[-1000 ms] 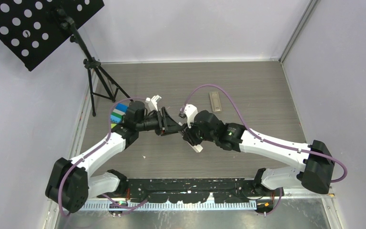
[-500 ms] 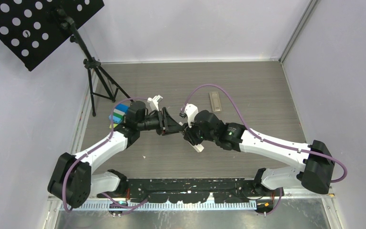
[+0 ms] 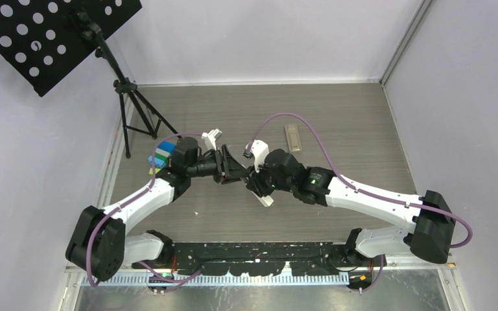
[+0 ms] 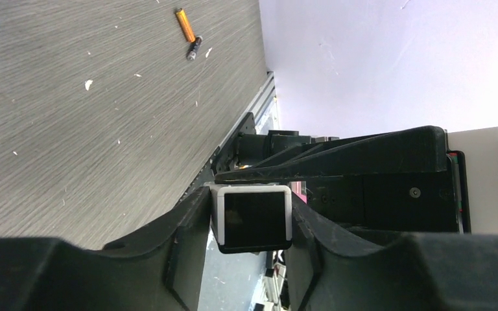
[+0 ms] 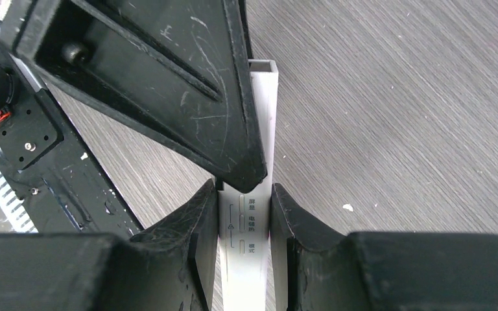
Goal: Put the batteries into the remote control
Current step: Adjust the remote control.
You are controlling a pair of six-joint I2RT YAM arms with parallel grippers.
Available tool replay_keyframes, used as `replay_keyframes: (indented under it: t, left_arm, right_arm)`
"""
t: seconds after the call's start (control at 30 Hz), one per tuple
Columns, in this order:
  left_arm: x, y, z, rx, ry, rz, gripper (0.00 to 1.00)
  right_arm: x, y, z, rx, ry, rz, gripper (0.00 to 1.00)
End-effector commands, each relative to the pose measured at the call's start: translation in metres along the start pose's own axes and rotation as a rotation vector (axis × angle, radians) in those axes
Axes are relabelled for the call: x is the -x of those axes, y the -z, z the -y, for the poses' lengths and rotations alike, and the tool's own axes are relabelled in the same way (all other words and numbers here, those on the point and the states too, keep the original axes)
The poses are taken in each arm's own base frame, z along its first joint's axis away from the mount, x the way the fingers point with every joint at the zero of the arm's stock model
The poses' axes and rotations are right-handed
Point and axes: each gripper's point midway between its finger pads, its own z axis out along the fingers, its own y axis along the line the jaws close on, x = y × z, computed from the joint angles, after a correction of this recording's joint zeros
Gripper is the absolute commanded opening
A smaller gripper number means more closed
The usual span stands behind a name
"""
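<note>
Top view: left tool (image 3: 236, 171) and right tool (image 3: 254, 181) meet mid-surface, both on the remote (image 3: 264, 199). Looks like regrip or opening; nothing loaded yet.

Left wrist: left tool pinches the remote's hollow end, and nothing shows inside. Orange battery (image 4: 183, 15) and dark battery (image 4: 194, 48) lie on the surface (image 4: 71, 129) at 11 o'clock.

Right wrist: right tool clamps the remote's body. Next you'll need one tool freed to fetch a battery.

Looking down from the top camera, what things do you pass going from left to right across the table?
music stand → coloured blocks → white remote held up in the middle → grey piece lying flat
</note>
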Motion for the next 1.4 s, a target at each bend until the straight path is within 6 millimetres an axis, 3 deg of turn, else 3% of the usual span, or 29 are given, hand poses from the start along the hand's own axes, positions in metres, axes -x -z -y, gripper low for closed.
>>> replay_keyframes:
  t: [0.0, 0.2, 0.23, 0.27, 0.37, 0.47, 0.53, 0.73, 0.87, 0.97, 1.17, 1.37]
  left_arm:
    - [-0.002, 0.001, 0.013, -0.065, -0.046, -0.018, 0.39]
    - [-0.002, 0.001, 0.016, -0.075, -0.064, -0.02, 0.11]
    - [-0.002, 0.001, 0.017, -0.076, -0.072, -0.02, 0.04]
    - [-0.002, 0.002, 0.017, -0.075, -0.087, -0.021, 0.0]
    - [0.002, 0.004, 0.017, -0.065, -0.138, -0.014, 0.0]
    - [0.013, 0.009, 0.024, -0.076, -0.208, 0.02, 0.0]
    - [0.017, 0.012, 0.032, -0.094, -0.27, 0.04, 0.0]
    - [0.035, 0.024, 0.07, -0.163, -0.479, 0.157, 0.0]
    - [0.05, 0.038, 0.112, -0.249, -0.682, 0.281, 0.0]
    - [0.054, 0.053, 0.15, -0.354, -0.876, 0.374, 0.0]
    - [0.055, 0.075, 0.199, -0.47, -1.122, 0.487, 0.0]
    - [0.043, 0.087, 0.229, -0.605, -1.263, 0.506, 0.0]
  right_arm:
    - [0.026, -0.002, -0.013, 0.047, -0.015, 0.087, 0.1]
    - [0.022, -0.005, 0.002, -0.046, -0.061, 0.064, 0.13]
    - [0.02, -0.006, 0.007, -0.074, -0.079, 0.054, 0.2]
    - [0.018, -0.006, 0.012, -0.105, -0.097, 0.047, 0.34]
    - [0.016, 0.0, 0.014, -0.111, -0.144, 0.066, 0.66]
    - [0.021, 0.015, 0.009, -0.048, -0.22, 0.129, 0.81]
    - [0.028, 0.028, 0.011, -0.015, -0.308, 0.189, 0.86]
    - [0.058, 0.076, 0.031, 0.044, -0.72, 0.457, 0.92]
    - [0.07, 0.095, 0.058, 0.037, -1.072, 0.612, 0.92]
    - [0.085, 0.1, 0.059, 0.105, -1.255, 0.643, 0.92]
    - [0.134, 0.116, 0.04, 0.343, -1.342, 0.719, 0.92]
    - [0.171, 0.142, 0.009, 0.647, -1.267, 0.776, 0.91]
